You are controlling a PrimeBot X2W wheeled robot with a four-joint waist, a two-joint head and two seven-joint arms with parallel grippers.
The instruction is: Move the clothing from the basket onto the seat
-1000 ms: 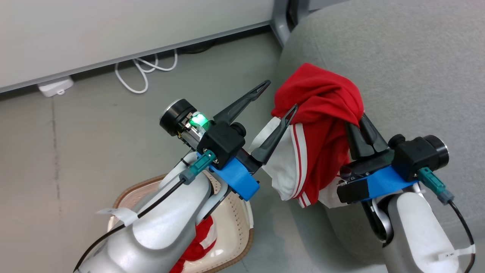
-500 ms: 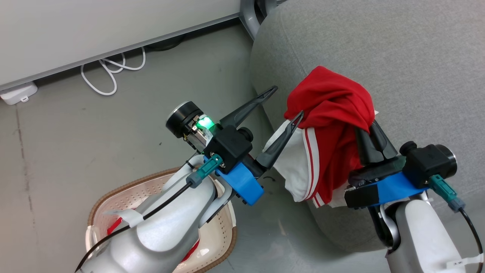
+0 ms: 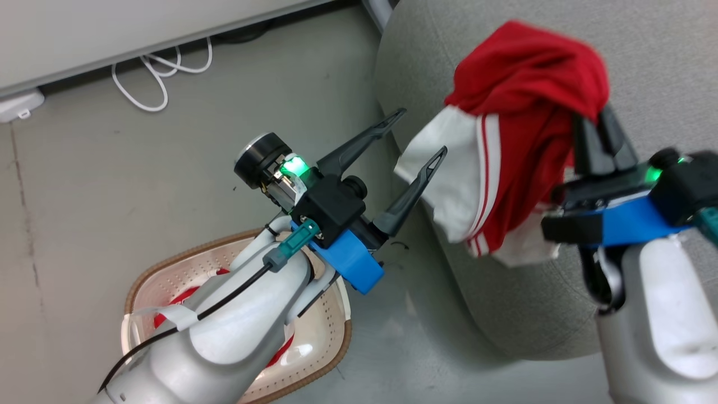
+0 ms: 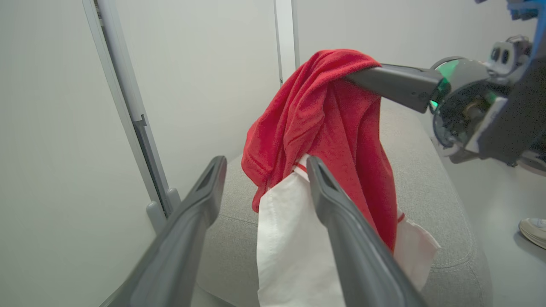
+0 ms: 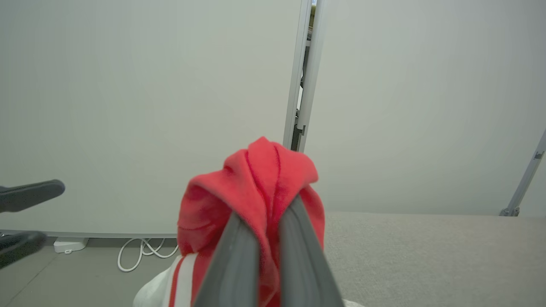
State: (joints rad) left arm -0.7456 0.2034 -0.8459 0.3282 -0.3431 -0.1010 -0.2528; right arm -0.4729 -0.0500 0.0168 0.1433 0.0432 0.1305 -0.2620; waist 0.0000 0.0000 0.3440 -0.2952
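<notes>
While the right gripper [image 3: 599, 120] clamps a red, white-trimmed fabric garment [image 3: 521, 73] over the grey upholstered sofa [image 3: 516, 303], the left gripper [image 3: 422, 131] jaws gape empty; release seems next.

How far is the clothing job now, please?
Done: one red garment is out of the basket. In hand: the right tool holds it at the seat, not yet released; left tool open. Left: lay it down, then fetch the red clothing in the basket.
</notes>
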